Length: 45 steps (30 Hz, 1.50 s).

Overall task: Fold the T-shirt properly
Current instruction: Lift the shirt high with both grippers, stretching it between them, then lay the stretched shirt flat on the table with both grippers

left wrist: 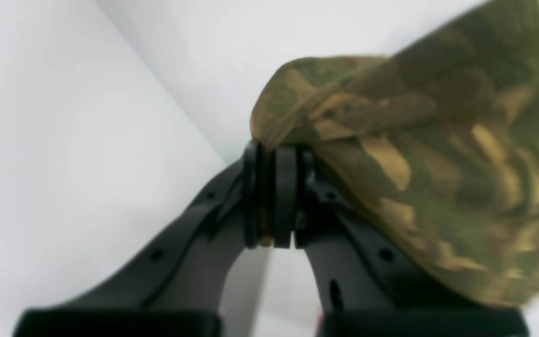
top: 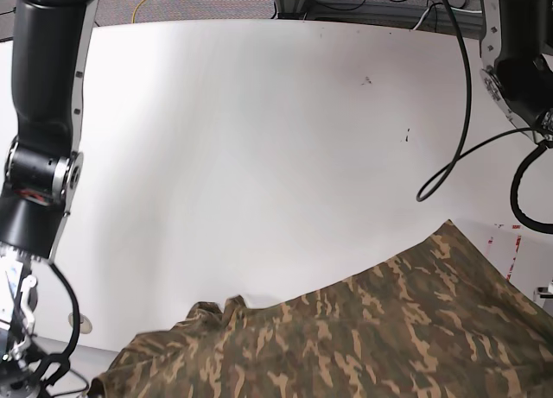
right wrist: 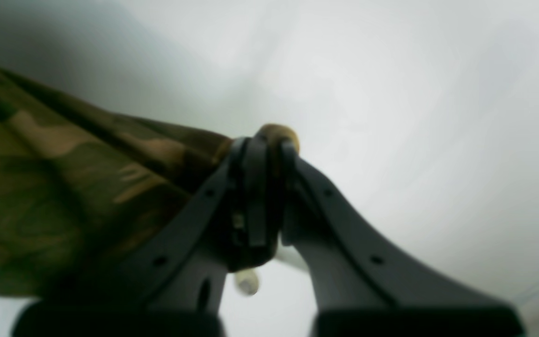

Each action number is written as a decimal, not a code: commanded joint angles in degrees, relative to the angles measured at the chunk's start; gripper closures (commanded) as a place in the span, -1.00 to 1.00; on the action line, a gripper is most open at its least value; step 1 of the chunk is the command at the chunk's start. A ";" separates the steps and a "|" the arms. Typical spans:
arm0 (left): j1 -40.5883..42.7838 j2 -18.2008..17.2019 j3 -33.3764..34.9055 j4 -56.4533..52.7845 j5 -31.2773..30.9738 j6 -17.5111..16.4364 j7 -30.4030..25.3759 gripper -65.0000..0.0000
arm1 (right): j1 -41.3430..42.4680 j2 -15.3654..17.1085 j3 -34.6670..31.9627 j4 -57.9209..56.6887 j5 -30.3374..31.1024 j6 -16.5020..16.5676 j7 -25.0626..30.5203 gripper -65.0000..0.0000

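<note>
Camouflage cotton T-shirt [top: 363, 337] in olive, brown and tan hangs between both tools, high above the white counter [top: 259, 139], spread wide but rumpled, running off the bottom of the base view. I see no clean fold yet, so I'd put the task at an early stage: both corners gripped, folding proper left to do.

Left tool [left wrist: 276, 196] is clenched on a bunched edge of the cloth; fabric pokes up above its black pads. Right tool [right wrist: 262, 187] is likewise clamped, a nub of tan fabric sticking out past the tips.

Wrist views give me the grips; base view doesn't show either tool, only arm links and cables. Base view alone gives the overall layout. Wrist views are blurred, so I can't say which hem or sleeve each grip is on.
</note>
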 commanded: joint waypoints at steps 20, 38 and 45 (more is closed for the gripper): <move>30.45 7.37 -12.80 1.39 0.91 -11.99 -1.43 1.00 | -44.70 -4.87 19.32 27.33 1.73 2.77 -7.84 0.98; 53.57 10.80 -15.70 1.13 1.17 -12.47 -1.52 1.00 | -68.62 -10.84 22.66 32.95 1.64 5.05 -8.28 0.98; 55.77 10.62 -19.04 1.04 1.35 -12.47 -1.52 1.00 | -74.86 -10.93 22.66 32.95 1.64 5.05 -8.28 0.98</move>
